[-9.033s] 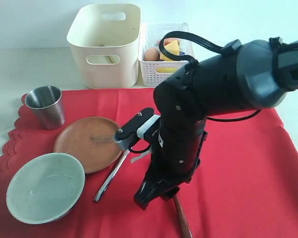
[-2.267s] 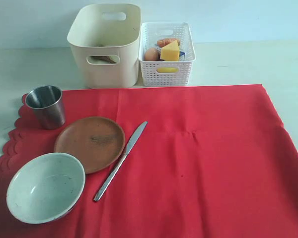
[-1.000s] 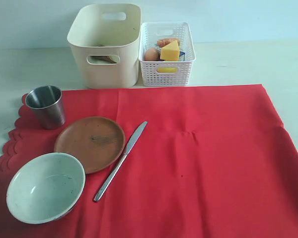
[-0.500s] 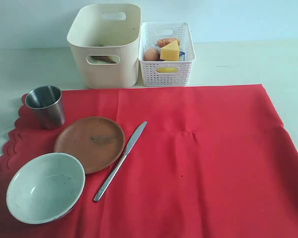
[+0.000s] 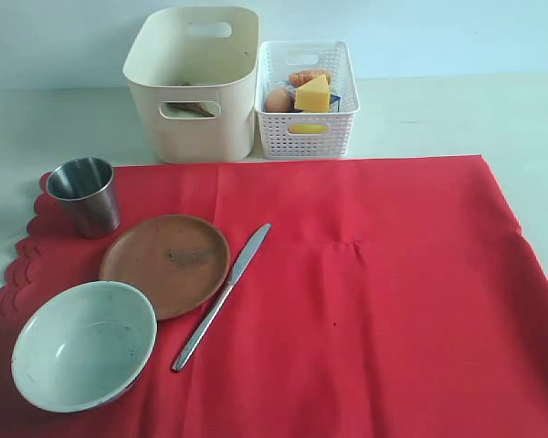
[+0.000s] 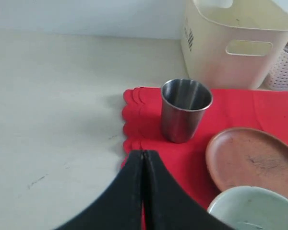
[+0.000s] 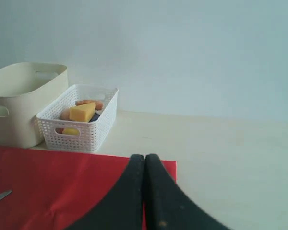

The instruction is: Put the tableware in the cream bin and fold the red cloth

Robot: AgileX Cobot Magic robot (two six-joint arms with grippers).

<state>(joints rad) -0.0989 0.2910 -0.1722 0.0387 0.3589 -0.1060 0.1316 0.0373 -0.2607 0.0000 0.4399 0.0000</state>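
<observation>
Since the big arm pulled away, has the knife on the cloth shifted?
No. The knife still lies slanted beside the right rim of the brown plate, as before.

Cup (image 5: 84, 193), plate (image 5: 164, 265), bowl (image 5: 82, 345), knife (image 5: 221, 297) on cloth's (image 5: 393, 301) left half; bin (image 5: 194, 137) behind cloth, basket (image 5: 279, 137) right of bin

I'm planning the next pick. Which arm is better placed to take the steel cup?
Left. The left gripper, shut, is held high and back, facing the steel cup at the red cloth's scalloped edge; the right gripper is at the opposite corner, facing the white basket.
</observation>
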